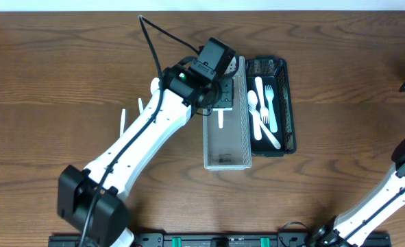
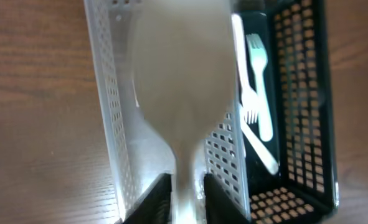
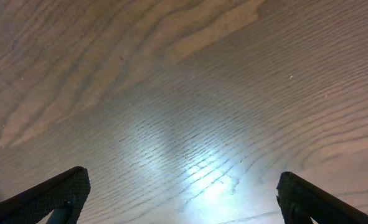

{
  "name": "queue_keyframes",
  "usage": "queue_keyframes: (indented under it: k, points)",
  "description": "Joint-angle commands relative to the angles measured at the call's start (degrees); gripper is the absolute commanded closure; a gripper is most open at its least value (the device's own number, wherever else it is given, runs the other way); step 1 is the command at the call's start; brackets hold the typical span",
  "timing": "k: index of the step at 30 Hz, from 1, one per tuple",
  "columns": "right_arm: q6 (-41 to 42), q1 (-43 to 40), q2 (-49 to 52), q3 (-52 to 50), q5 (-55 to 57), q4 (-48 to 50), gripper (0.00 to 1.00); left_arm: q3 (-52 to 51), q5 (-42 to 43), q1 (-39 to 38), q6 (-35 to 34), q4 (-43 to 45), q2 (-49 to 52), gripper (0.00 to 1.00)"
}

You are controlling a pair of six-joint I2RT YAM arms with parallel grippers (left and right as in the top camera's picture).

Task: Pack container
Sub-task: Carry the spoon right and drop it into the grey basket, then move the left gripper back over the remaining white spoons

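A white plastic spoon (image 2: 184, 93), pale and blurred, hangs over the white perforated container (image 2: 106, 106) near the middle of the table. The left arm reaches across it. The left gripper (image 2: 187, 202) flanks the handle, though I cannot tell if it pinches; the right gripper (image 3: 184, 190) gapes wide.

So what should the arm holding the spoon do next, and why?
Probably open the left gripper a little and let the white spoon drop. It seems to hang right over the white bin, next to the black tray, so it should land inside.
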Motion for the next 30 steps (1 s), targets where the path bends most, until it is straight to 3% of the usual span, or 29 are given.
queue_keyframes:
  k: [1,3,4,8,10,14,18,30]
  points:
    - [-0.8,-0.5,0.4,-0.1,-0.2,0.0,0.01,0.6,-0.4,0.4,-0.7,-0.1,1.7,0.74]
    - [-0.8,-0.5,0.4,-0.1,-0.2,0.0,0.01,0.6,-0.4,0.4,-0.7,-0.1,2.0,0.62]
    - [-0.8,-0.5,0.4,-0.1,-0.2,0.0,0.01,0.6,-0.4,0.4,-0.7,0.0,2.0,0.50]
    - [-0.8,-0.5,0.4,-0.1,-0.2,0.0,0.01,0.7,-0.4,0.6,1.6,1.4,1.9,0.43]
    - [-0.8,-0.5,0.4,-0.1,-0.2,0.0,0.01,0.7,-0.7,1.1,5.9,2.3,1.3,0.32]
    - [-0.8,-0.5,0.4,-0.1,-0.2,0.0,0.01,0.8,-5.3,4.5,10.0,1.6,-1.1,0.19]
    - [-0.8,-0.5,0.4,-0.1,-0.2,0.0,0.01,0.8,-11.5,10.1,10.3,-1.5,-2.3,0.13]
    - [-0.8,-0.5,0.4,-0.1,-0.2,0.0,0.01,0.8,-11.1,20.8,14.4,-4.0,5.5,0.08]
